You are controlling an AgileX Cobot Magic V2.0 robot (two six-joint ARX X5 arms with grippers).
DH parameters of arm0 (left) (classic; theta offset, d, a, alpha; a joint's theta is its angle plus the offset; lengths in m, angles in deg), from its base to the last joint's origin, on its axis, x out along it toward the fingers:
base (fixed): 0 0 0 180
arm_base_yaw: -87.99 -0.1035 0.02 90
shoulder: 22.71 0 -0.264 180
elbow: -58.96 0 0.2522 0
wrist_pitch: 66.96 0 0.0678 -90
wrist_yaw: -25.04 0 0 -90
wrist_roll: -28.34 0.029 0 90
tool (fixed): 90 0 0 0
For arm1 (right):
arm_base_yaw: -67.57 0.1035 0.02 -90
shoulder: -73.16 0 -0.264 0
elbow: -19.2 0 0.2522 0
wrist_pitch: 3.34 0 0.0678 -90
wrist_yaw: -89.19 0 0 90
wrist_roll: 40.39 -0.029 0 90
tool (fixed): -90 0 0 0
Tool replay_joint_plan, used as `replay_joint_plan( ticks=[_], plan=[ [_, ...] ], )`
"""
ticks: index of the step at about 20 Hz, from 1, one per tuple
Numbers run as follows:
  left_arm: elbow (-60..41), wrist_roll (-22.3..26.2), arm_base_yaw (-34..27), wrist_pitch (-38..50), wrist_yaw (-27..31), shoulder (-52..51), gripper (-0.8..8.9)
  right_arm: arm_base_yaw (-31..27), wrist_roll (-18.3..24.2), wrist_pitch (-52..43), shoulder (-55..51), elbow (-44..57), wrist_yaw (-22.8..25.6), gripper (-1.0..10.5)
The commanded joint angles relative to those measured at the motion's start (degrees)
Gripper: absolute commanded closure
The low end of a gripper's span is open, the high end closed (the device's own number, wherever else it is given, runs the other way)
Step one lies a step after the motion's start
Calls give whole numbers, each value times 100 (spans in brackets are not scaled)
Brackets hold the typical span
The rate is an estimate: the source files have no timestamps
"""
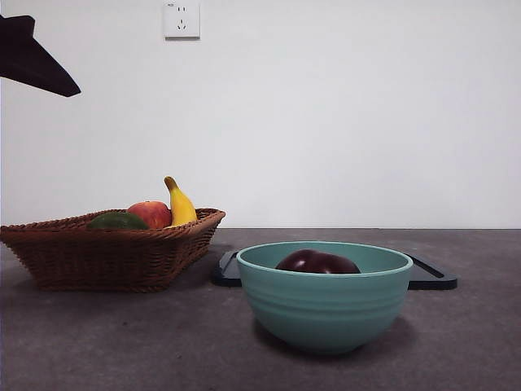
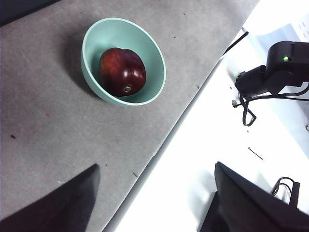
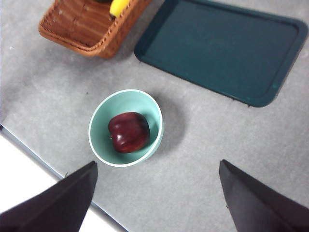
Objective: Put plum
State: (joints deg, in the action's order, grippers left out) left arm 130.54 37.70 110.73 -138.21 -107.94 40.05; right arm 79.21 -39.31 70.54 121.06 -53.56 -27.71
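Front view, wicker basket (image 1: 106,252): I see it toward the left edge of the grey tabletop (image 1: 98,342), holding a dark green fruit (image 1: 118,221), a red-orange apple (image 1: 151,214) and a banana (image 1: 181,205) that leans against the basket's right rim.
Dark tray (image 1: 427,277): lies flat behind the bowl, nothing on the parts I can see.
Teal bowl (image 1: 326,305): stands near the front edge of the tabletop, right of the basket and apart from it.
Plum (image 1: 317,262): still inside the teal bowl, resting on its bottom; only its top shows over the rim here, and both wrist views show it whole.
Left gripper (image 2: 154,203): open, jaws spread wide, holding nothing, high above the table's edge and well clear of the bowl.
Right gripper (image 3: 157,198): also open, jaws wide apart and empty, hanging over the tabletop's front edge near the bowl.
Progress: I judge the placing not yet done, since the plum still waits in the bowl to be grasped.
Risk, bowl: it stands close to the front edge; a low sweep of either arm could nudge it off or tip it.
Risk, plum: round and glossy, so a knock to the bowl would set it rolling, perhaps over the rim.
Risk, basket: the banana is merely propped; a bump could topple it out.
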Motion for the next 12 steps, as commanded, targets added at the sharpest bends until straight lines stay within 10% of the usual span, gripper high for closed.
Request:
replay_joint_plan(
  ticks=[1,12],
  plan=[
    [61,92,20,35,-39,24,439,24,-42,-48,103,-101,-15,542],
    [61,85,20,42,-39,24,439,667,-247,-345,1045,-101,70,543]
  ],
)
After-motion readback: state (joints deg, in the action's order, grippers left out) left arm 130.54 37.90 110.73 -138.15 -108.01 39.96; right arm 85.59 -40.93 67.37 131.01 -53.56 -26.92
